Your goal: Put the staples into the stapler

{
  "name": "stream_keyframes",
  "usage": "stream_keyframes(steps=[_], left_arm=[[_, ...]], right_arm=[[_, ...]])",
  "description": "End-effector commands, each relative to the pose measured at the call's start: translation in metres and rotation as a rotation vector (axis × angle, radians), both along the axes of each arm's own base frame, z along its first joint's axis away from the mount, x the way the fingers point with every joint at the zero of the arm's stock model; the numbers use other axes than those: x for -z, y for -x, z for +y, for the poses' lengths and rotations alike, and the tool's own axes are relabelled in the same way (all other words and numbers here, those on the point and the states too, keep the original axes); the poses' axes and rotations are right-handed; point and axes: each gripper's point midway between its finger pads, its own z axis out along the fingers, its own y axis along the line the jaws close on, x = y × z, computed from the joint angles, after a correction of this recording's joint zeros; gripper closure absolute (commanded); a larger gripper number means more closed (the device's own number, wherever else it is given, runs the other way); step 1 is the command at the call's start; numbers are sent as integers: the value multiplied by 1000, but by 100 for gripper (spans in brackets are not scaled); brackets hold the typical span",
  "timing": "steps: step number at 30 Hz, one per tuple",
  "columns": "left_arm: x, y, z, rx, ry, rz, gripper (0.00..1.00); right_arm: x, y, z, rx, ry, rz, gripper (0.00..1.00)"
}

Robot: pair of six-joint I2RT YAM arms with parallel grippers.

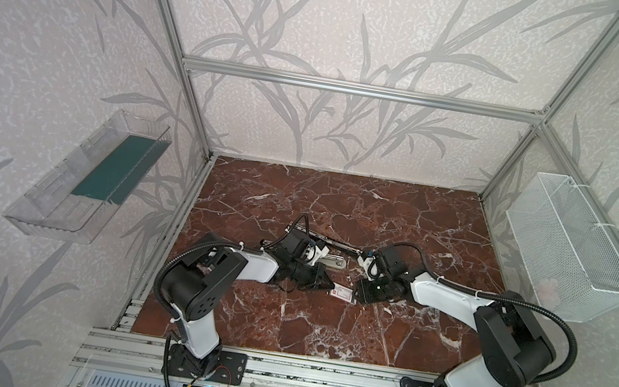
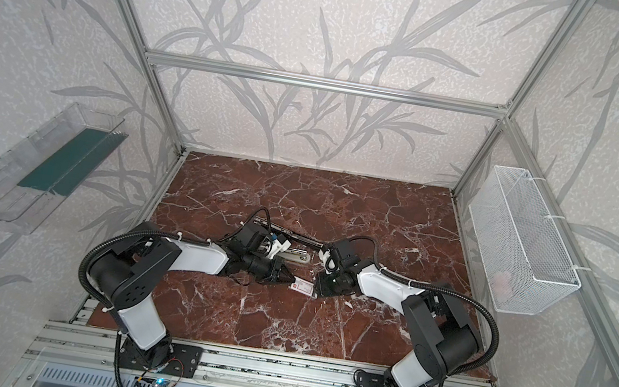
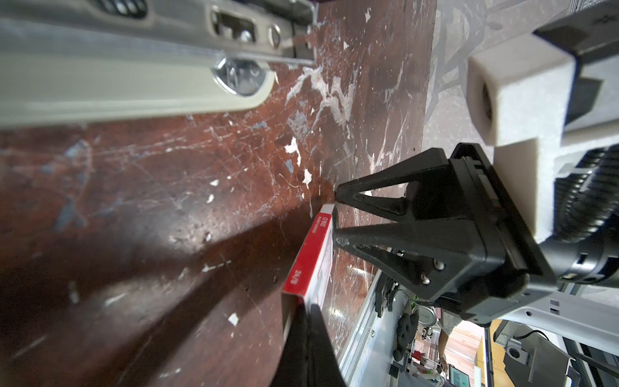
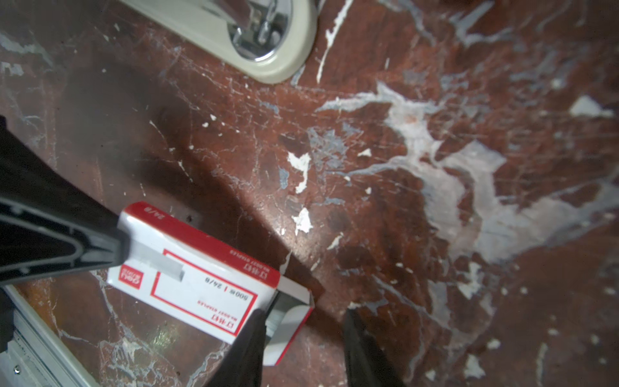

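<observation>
Jaws pinched, the left gripper (image 4: 122, 242) holds the staples (image 4: 160, 264) flat across the red-and-white box (image 4: 207, 298), while the right gripper (image 4: 304, 313) stands parted at its open flap, we see from the right wrist. In both top views we find box and grippers on the marble table (image 1: 319, 331), the beige stapler (image 1: 337, 243) just beyond.

Right pincer (image 4: 303, 318) agape astride box (image 4: 214, 291) flap; left pincer (image 4: 117, 241) pinching staple strip (image 4: 160, 263) over box; beige stapler (image 4: 268, 50) beyond.

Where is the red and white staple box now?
In a top view the staple box lies between the left gripper and the right gripper, nearer the robot than the beige stapler.
</observation>
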Motion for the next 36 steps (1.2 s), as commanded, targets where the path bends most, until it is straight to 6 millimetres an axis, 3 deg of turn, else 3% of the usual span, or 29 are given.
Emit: stream_keyframes(steps=[1, 15, 25, 36], left_arm=[[3, 0, 3, -9, -7, -4, 100], [6, 0, 4, -12, -20, -6, 100], [8, -2, 5, -17, -32, -9, 100], [10, -3, 3, -17, -29, -4, 100]], right_arm=[[8, 3, -9, 25, 60, 26, 66], [5, 7, -9, 30, 48, 31, 92], [3, 5, -18, 54, 89, 22, 100], [1, 4, -35, 70, 143, 22, 100]])
